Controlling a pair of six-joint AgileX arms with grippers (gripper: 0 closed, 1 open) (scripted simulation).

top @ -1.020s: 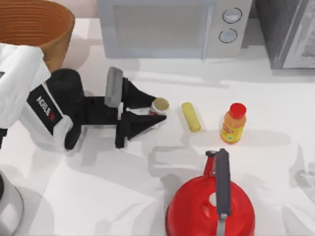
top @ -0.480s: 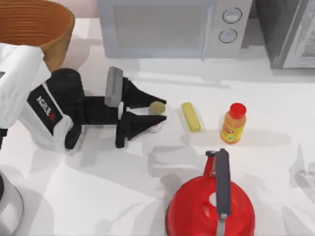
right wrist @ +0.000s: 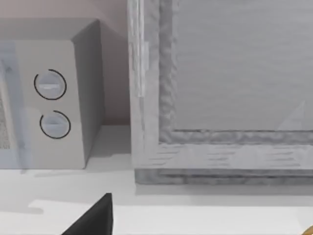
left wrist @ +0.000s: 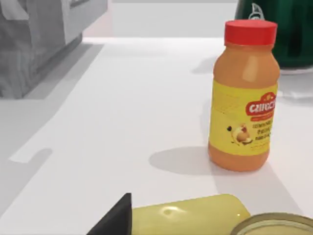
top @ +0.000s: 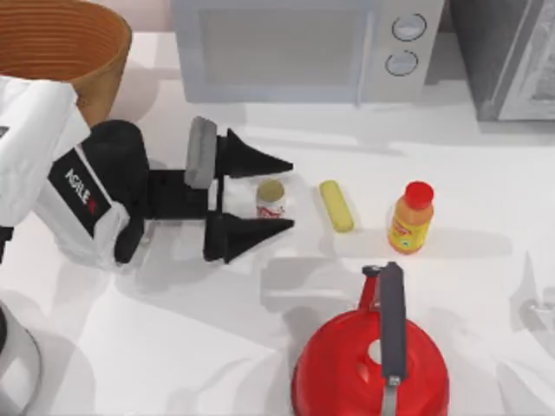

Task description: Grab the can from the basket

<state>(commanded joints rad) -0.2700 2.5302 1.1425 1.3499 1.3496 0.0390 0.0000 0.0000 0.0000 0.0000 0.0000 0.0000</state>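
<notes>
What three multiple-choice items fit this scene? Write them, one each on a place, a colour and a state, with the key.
1. Where is the can?
A. on top of the microwave
B. on the table, between the left claw's fingers
C. lying on the yellow bar

2. What colour is the orange bottle's cap?
A. red
B. green
C. blue

3. What state is the left claw in?
A. open
B. shut on the can
C. shut on the bottle

Key: 1 B, the top view shows the can upright on the table between the two fingers. 2 A, the cap is red in the top and left wrist views. 3 A, the fingers are spread, with a gap on each side of the can.
</notes>
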